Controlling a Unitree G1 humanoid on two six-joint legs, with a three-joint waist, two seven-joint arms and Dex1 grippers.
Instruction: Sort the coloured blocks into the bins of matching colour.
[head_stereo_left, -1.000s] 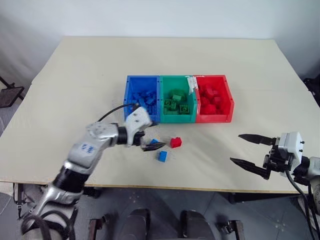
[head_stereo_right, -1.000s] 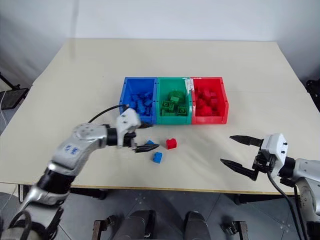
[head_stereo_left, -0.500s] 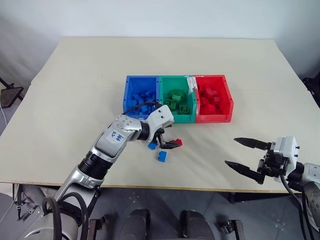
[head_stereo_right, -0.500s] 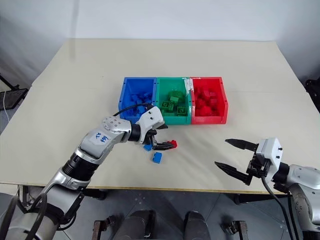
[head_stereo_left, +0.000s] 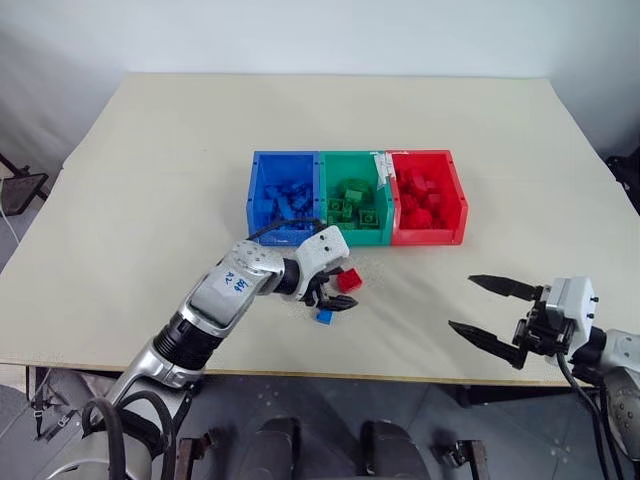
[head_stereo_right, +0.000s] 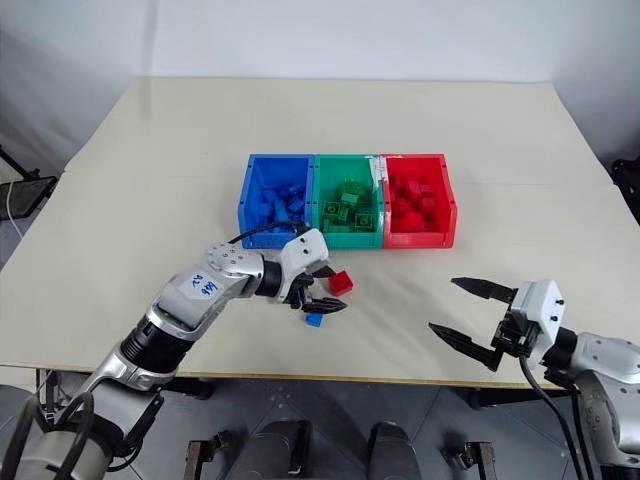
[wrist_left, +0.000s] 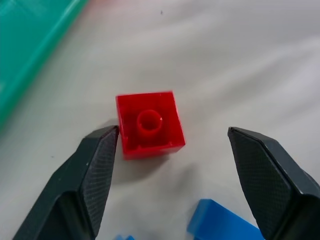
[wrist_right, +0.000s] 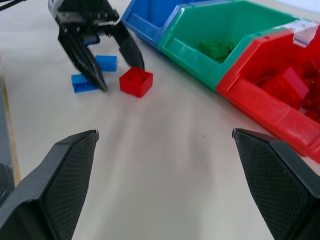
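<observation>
From the head cameras, a beige table (head_stereo_left: 150, 180) carries three bins in a row: a blue bin (head_stereo_left: 258, 190), a green bin (head_stereo_left: 326, 190) and a red bin (head_stereo_left: 460, 205), each holding bricks of its own colour. In front of the green bin, the left gripper (head_stereo_left: 336, 297) hangs low over loose bricks, its fingers apart around a red brick (head_stereo_left: 347, 279) with nothing gripped; a blue brick (head_stereo_left: 324, 317) lies just beside it, nearer the table's front edge. The right gripper (head_stereo_left: 492, 312) hovers near the front edge, well apart from the bricks, its fingers spread wide and empty. In the left wrist view, the red brick (wrist_left: 149, 124) lies on the table, one finger (wrist_left: 95, 165) just beside its edge and the other well clear, with a blue brick (wrist_left: 220, 227) between the fingers nearer the wrist. In the right wrist view, the left gripper (wrist_right: 120, 67) stands over the red brick (wrist_right: 136, 81), with two blue bricks (wrist_right: 106, 62) beside it.
</observation>
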